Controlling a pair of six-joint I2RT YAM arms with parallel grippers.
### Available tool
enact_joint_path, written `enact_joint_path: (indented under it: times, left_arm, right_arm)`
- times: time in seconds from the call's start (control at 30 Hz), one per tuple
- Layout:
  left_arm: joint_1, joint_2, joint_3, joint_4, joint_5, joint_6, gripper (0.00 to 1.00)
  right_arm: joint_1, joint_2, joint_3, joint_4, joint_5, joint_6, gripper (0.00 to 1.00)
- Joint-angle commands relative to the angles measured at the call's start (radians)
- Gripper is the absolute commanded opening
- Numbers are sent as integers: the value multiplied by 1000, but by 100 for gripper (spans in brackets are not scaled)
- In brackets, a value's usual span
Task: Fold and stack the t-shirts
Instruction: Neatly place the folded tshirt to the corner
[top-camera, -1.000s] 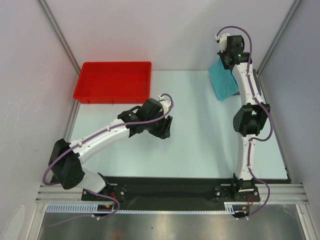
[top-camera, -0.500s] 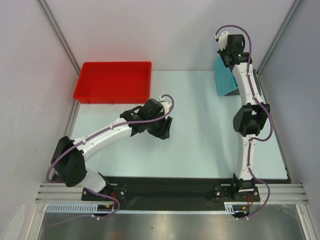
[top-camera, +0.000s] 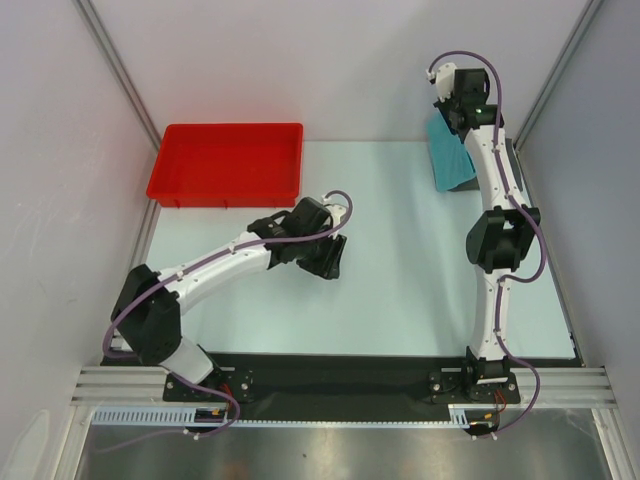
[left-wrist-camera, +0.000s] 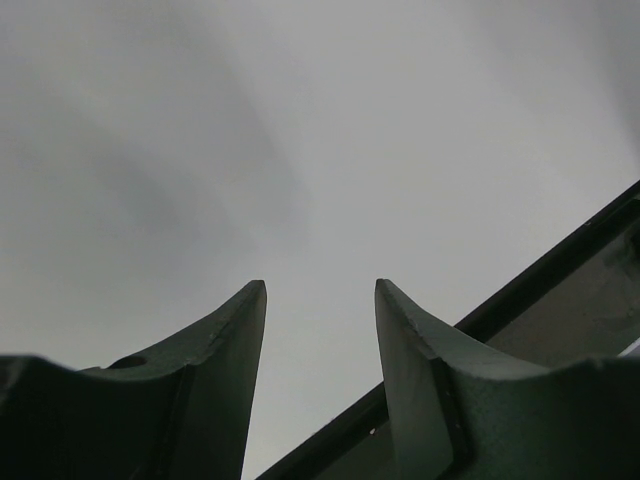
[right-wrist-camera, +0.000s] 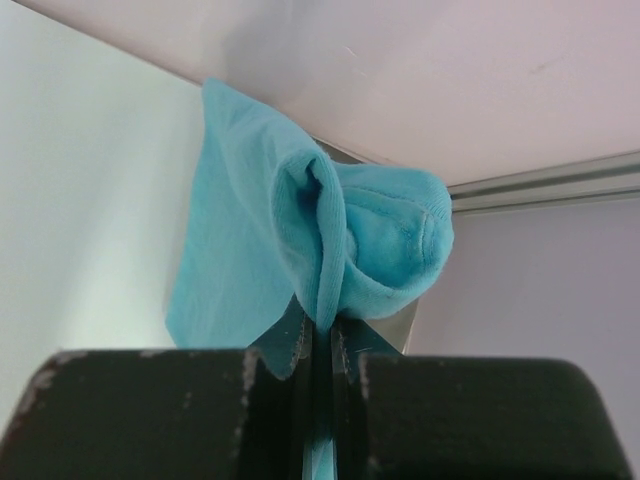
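Pale table (top-camera: 400, 290) beneath everything, bare across the middle, presumably kept as folding ground.

Left arm (top-camera: 220, 262) slung low from the near left corner toward the table's middle. Right arm (top-camera: 497, 235) stretched along the right edge to the far right corner. So long a reach is probably meant to raise the cloth and let it hang open under its own weight.

Red tray (top-camera: 228, 165) at the far left corner, well apart from both arms' tips. No cloth visible in it, and out of the way of any folding.

Turquoise t-shirt (top-camera: 449, 155) at the far right corner, dangling just beside the right arm. Impossible to tell whether its lower end touches the table or hangs just off it. In the wrist view, bunched into a rolled lip at the pinch, with the rest draping away in a flatter sheet. Fixed at one point only, so judged too crumpled for a clean fold as it hangs. Likely needs spreading, or a second hold, first.

Right end effector (right-wrist-camera: 320, 340) clamped hard on that bunched edge, with nothing but a thin layer of cloth between its fingers.

Left end effector (left-wrist-camera: 320, 290) parted to a middling gap and holding nothing. Aimed down at the table and a dark frame rail (left-wrist-camera: 520, 300). Judged to be standing by for a second corner of the cloth.

Dark grey t-shirt not made out in any view. Not hidden under the left end effector either.
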Motion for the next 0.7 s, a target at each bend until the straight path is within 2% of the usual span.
enact_joint_path:
  times: [0.0, 0.67]
  left_arm:
    - [10, 14, 52, -1, 22, 10, 53]
    - [21, 56, 71, -18, 30, 10, 52]
  right_arm:
    - [-18, -10, 57, 65, 15, -35, 0]
    - [-67, 51, 71, 121, -51, -42, 0]
